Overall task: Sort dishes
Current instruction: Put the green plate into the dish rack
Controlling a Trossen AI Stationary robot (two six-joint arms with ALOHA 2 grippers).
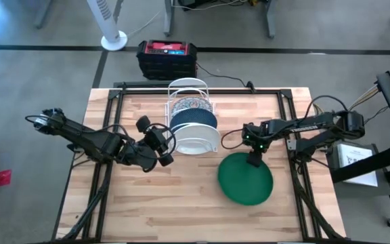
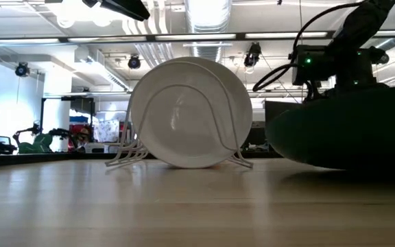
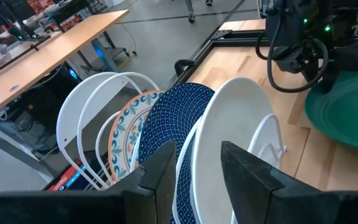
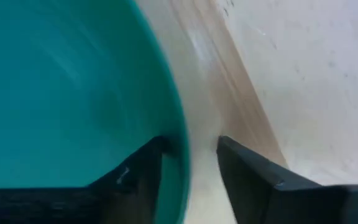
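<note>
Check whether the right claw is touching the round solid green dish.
Cannot tell. In the right wrist view the right claw straddles the green dish's rim, one finger over it, but neither contact nor a gap shows plainly.

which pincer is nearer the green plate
Right. The right pincer is at the green plate, straddling its rim. The left pincer is off by the plain white plate in the wire rack.

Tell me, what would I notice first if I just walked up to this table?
Probably the big green dish lying flat on the wooden table, with the right gripper straddling its rim, one finger on each side. Next, the white wire rack at the table's back holds three dishes on edge: floral dish, blue dish, white dish. The left gripper waits beside it.
</note>
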